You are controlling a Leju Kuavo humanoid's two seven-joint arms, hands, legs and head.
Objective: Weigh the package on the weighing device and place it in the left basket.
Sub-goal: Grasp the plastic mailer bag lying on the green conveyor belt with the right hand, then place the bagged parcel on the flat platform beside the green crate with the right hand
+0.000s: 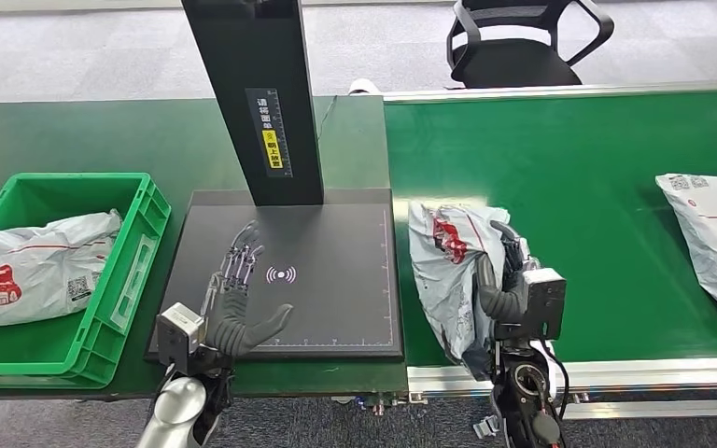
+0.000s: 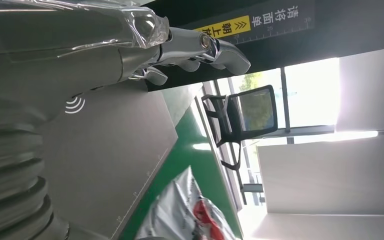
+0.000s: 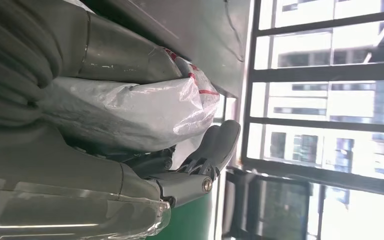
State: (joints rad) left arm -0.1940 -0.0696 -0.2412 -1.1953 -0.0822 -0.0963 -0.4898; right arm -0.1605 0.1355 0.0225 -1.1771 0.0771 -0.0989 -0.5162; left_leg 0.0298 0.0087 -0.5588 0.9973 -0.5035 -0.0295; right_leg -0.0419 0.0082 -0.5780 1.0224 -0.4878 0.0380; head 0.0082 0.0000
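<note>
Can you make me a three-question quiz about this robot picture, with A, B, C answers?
1. Where is the package that the right hand grips?
A. on the scale
B. above the belt beside the scale
C. in the basket

2. What colour is the basket?
A. green
B. blue
C. red

3. What is the left hand doing?
A. gripping a package
B. pinching the basket rim
C. spread flat over the scale, holding nothing

Answers: 1 B, the package is held above the green belt just right of the scale. 2 A, its walls are bright green. 3 C, its fingers are apart above the dark plate with nothing in them.
</note>
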